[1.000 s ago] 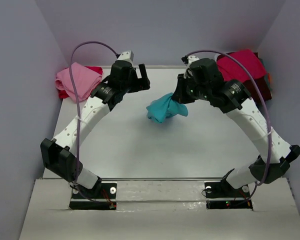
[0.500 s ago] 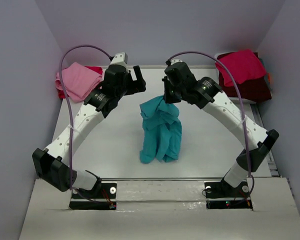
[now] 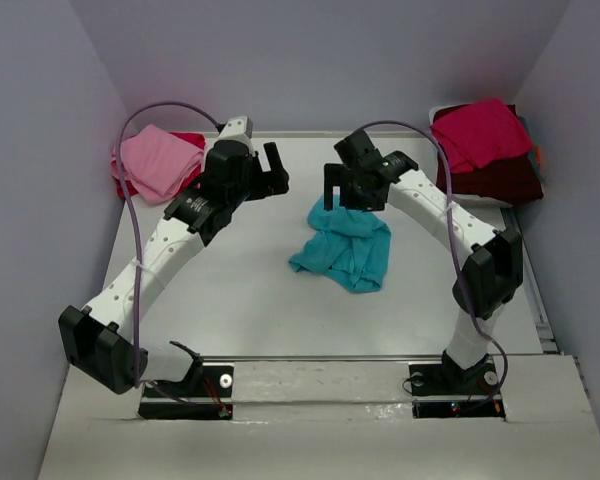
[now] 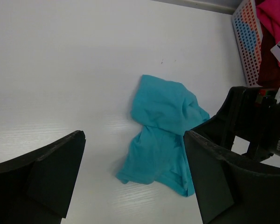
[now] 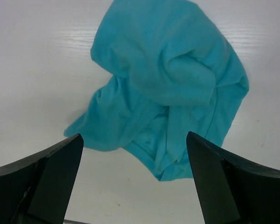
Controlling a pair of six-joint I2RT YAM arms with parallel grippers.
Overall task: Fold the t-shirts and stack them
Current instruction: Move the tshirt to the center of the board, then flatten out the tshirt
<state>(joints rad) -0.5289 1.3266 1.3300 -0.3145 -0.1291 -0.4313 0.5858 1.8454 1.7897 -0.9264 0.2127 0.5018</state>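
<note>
Table (image 3: 230,290): the middle serves as the work area, with the piles parked in the far corners, which I read as keeping them out of the arms' sweep.

At 10 o'clock in the top view, the pink t-shirt (image 3: 158,160) sits on the red t-shirt (image 3: 192,140). The pink one looks folded, so this is likely your finished stack.

At 2 o'clock, the crimson t-shirt (image 3: 480,130) lies loose over the dark maroon t-shirt (image 3: 500,182). That is probably the supply pile.

The turquoise t-shirt (image 3: 348,250) lies on the table right of centre, crumpled and not spread, where either arm should reach it. No fold has started on it. Its long axis runs about 11 to 5 o'clock in the top view, and a loose tip sticks out toward 8. I can't tell collar from hem in any view because it is too bunched, so treat its heading as unknown until you flatten it.

The right gripper (image 5: 135,172) hangs over the shirt's far end. Its jaws are spread wide with nothing between them and no contact.

The left gripper (image 4: 135,172) is also spread wide and empty. It is off the shirt's 10 o'clock side and aimed at it, near but apart, placed to take a second edge.
</note>
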